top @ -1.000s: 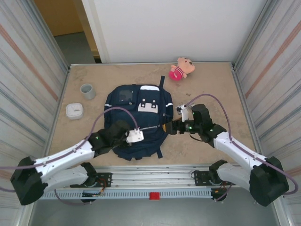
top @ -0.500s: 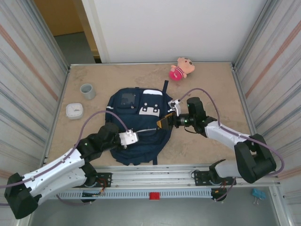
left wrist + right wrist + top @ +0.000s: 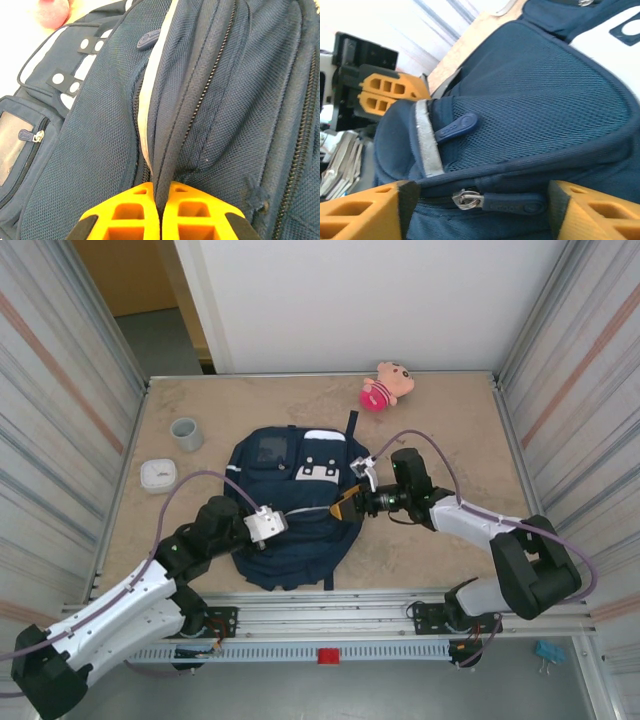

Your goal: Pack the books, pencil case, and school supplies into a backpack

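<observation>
I note the backpack [image 3: 295,510] mid-desk [image 3: 450,430], with bare margins at the far and right edges. Navy mesh, white patches. My left claw [image 3: 160,200] is pinched tight on its fabric fold; right claw [image 3: 482,195] agape astride its zipper pull [image 3: 510,204].

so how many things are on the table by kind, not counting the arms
backpack: 1
plush toy: 1
cup: 1
small white item: 1
total: 4
</observation>
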Available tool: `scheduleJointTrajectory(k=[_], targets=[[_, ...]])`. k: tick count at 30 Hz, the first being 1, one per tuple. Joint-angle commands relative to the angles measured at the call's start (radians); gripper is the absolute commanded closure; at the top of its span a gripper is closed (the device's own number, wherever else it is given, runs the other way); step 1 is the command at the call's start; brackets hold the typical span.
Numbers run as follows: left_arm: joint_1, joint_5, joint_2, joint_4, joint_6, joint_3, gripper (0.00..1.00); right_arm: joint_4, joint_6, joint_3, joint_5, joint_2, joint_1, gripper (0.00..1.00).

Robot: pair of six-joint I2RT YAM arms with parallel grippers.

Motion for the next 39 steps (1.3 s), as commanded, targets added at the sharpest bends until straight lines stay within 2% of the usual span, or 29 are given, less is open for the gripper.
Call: scheduleJointTrajectory(k=[1, 5, 9, 10, 12, 14, 18, 25, 28, 31, 35, 39], targets=[[0.002, 0.058, -0.001, 0.143, -0.022, 0.039, 1.00, -0.084, -0.051, 0.028, -0.132, -0.058, 0.025, 0.43], [0.004, 0.036, 0.023, 0.128, -0.019, 0.050, 1.00, -0.252, -0.111, 0.026, -0.222, -0.163, 0.033, 0.52], [0.004, 0.035, 0.022, 0.131, -0.022, 0.049, 1.00, -0.381, -0.153, 0.010, -0.206, -0.272, 0.012, 0.53], [0.004, 0.038, 0.022, 0.133, -0.022, 0.048, 1.00, -0.382, -0.147, 0.001, -0.174, -0.294, 0.001, 0.51], [0.004, 0.045, 0.019, 0.136, -0.022, 0.046, 1.00, -0.386, -0.143, -0.008, -0.073, -0.318, -0.015, 0.38], [0.005, 0.049, 0.019, 0.142, -0.024, 0.043, 1.00, -0.392, -0.146, 0.003, 0.022, -0.312, -0.016, 0.34], [0.005, 0.052, 0.019, 0.142, -0.024, 0.048, 1.00, -0.390, -0.141, 0.050, 0.052, -0.257, 0.017, 0.34], [0.007, 0.055, 0.019, 0.143, -0.025, 0.051, 1.00, -0.409, -0.139, 0.086, 0.238, -0.212, 0.153, 0.34], [0.007, 0.062, 0.019, 0.145, -0.029, 0.054, 1.00, -0.423, -0.132, 0.100, 0.351, -0.197, 0.185, 0.37], [0.008, 0.067, 0.020, 0.147, -0.031, 0.056, 1.00, -0.430, -0.126, 0.107, 0.406, -0.188, 0.193, 0.50], [0.006, 0.067, 0.019, 0.148, -0.037, 0.059, 1.00, -0.442, -0.124, 0.114, 0.428, -0.203, 0.206, 0.61], [0.007, 0.073, 0.020, 0.154, -0.041, 0.060, 1.00, -0.445, -0.126, 0.116, 0.428, -0.209, 0.213, 0.63]])
